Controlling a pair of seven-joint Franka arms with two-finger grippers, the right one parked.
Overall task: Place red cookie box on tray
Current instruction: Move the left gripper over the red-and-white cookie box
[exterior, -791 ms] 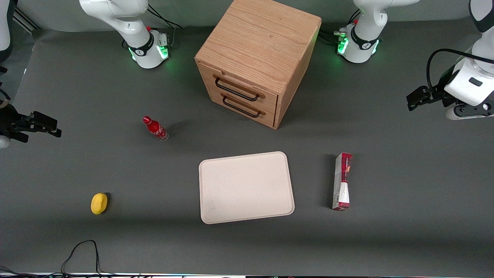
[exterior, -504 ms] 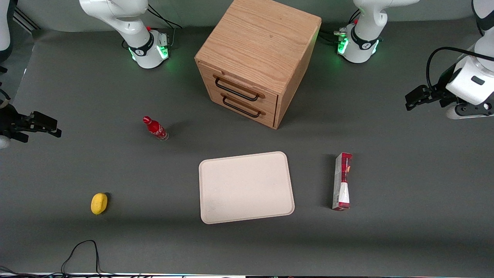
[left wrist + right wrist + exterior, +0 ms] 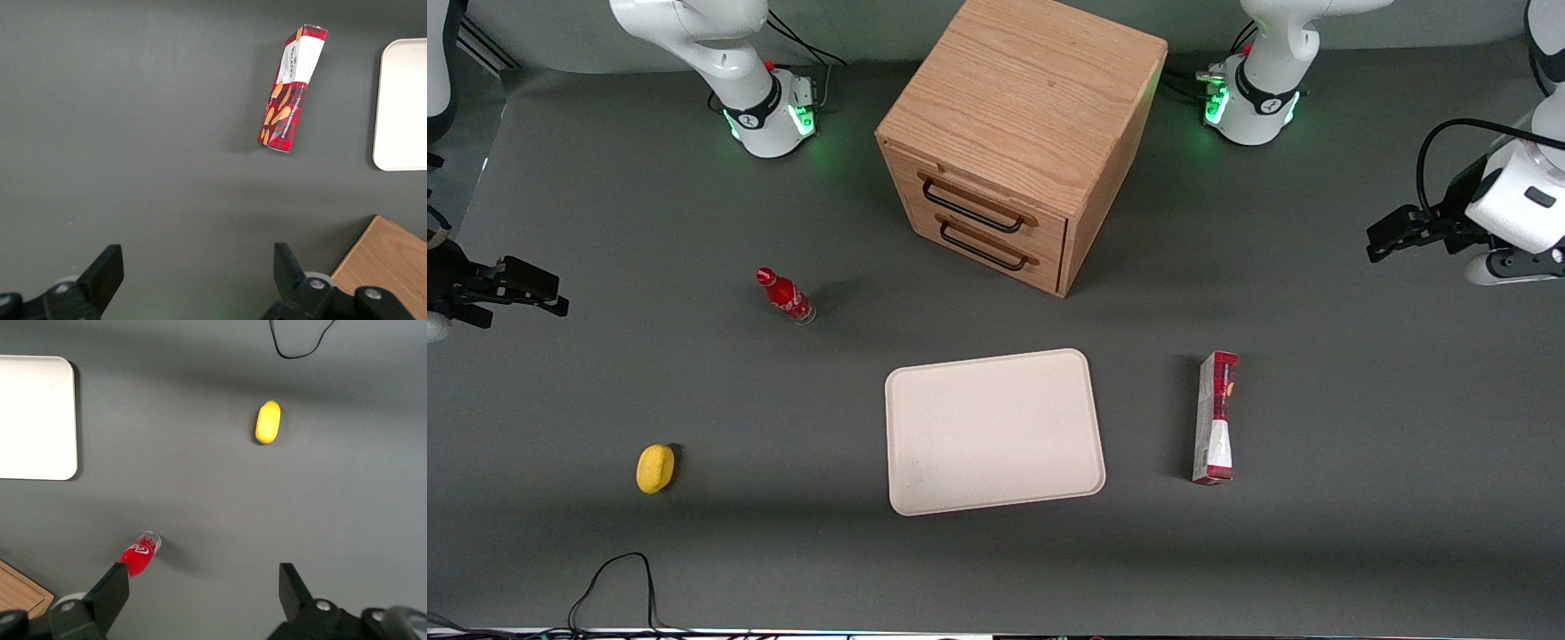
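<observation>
Red cookie box (image 3: 1216,418) is laid flat beside tray (image 3: 993,431), long axis toward the surface's front edge; gripper (image 3: 1383,238), fingers spread, is held well apart, farther from the camera.

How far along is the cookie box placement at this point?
Nothing is done yet. The red cookie box lies on the table beside the tray, apart from it. The gripper is open, holds nothing and hangs toward the working arm's end. Reaching, grasping, carrying and placing all remain.
</observation>
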